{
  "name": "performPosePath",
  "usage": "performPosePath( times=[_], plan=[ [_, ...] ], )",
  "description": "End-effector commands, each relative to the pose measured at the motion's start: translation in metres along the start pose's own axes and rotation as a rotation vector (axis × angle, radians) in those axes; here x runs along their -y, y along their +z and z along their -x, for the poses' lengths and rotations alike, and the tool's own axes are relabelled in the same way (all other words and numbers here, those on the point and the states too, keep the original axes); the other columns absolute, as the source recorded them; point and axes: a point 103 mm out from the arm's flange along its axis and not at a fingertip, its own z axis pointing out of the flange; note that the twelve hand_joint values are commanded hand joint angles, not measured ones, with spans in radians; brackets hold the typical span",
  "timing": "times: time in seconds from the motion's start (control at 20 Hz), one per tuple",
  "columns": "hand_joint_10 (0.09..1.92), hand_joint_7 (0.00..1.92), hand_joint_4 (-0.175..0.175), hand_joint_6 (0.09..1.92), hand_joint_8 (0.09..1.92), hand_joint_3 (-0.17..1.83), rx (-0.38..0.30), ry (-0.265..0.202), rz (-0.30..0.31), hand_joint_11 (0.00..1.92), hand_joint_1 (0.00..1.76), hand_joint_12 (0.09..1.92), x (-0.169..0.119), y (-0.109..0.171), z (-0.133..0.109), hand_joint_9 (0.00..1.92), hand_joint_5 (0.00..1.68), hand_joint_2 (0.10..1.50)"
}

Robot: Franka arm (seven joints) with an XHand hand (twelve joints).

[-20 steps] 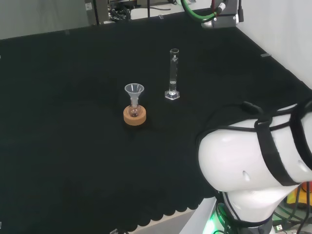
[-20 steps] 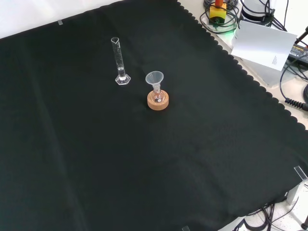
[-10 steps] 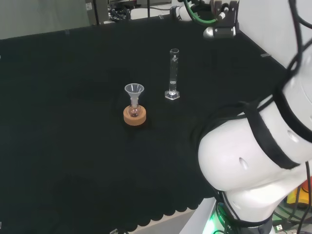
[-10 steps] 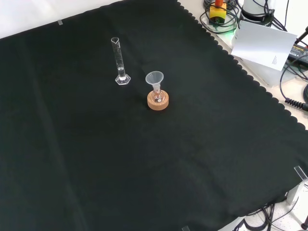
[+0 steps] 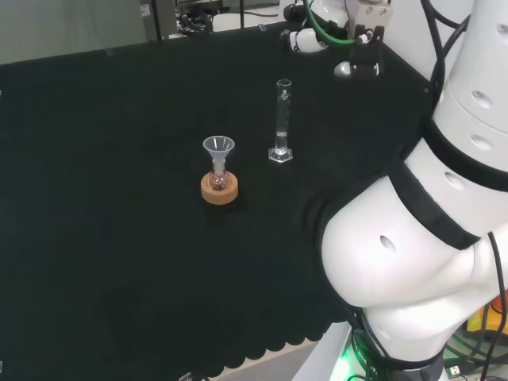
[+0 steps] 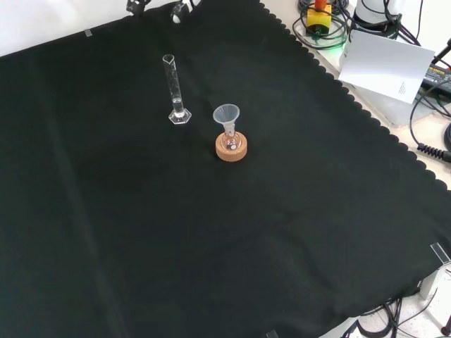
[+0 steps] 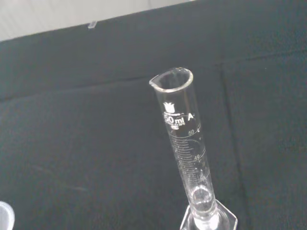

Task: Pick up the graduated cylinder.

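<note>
Over the black cloth (image 5: 119, 238) in the head view, the graduated cylinder (image 5: 281, 121) stands upright on its small flat foot, toward the far edge and well in from the corners; just beside it, nearer the camera and to its left, a clear funnel (image 5: 218, 151) sits in a small flask on a cork ring (image 5: 219, 189); parts of the hand (image 5: 359, 48) hang above the cloth's far right corner, well apart from the cylinder, too jumbled with green cable and white link to say whether the fingers are spread or curled.

From the front view, the cylinder (image 6: 175, 90) stands near the cloth's top edge, left of the funnel (image 6: 227, 116) and cork ring (image 6: 231, 148); small dark and white bits cut off at that top edge are likely fingertips, but I cannot tell their pose.

Close up in the wrist view, the cylinder (image 7: 189, 148) rises as a thin clear tube with a pouring lip and printed scale, and holds a little clear liquid at the bottom; its foot is cut off by the frame.

By my judgement it is light, rigid, smooth and breakable, tall on a narrow foot and so easy to tip with a sideways knock; the tube's middle, fingers on one side and thumb opposite, looks the best place to grasp, keeping clear of the funnel nearby.
</note>
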Motion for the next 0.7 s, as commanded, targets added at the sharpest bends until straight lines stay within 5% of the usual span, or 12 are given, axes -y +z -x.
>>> performPosePath(
  times=[0.05, 0.3, 0.7],
  plan=[
    [0.67, 0.21, -0.047, 0.09, 0.69, -0.08, -0.017, -0.002, 0.018, 0.26, 0.52, 1.38, -0.006, 0.006, 0.019, 0.45, 0.38, 1.15],
    [0.66, 0.32, -0.05, 0.09, 0.7, -0.1, -0.044, -0.006, 0.003, 0.27, 0.53, 1.37, -0.004, 0.013, 0.025, 0.51, 0.41, 1.15],
    [0.64, 0.35, -0.054, 0.09, 0.7, -0.14, -0.191, -0.05, -0.017, 0.28, 0.73, 1.36, -0.001, 0.031, 0.032, 0.54, 0.46, 1.1]
  ],
)
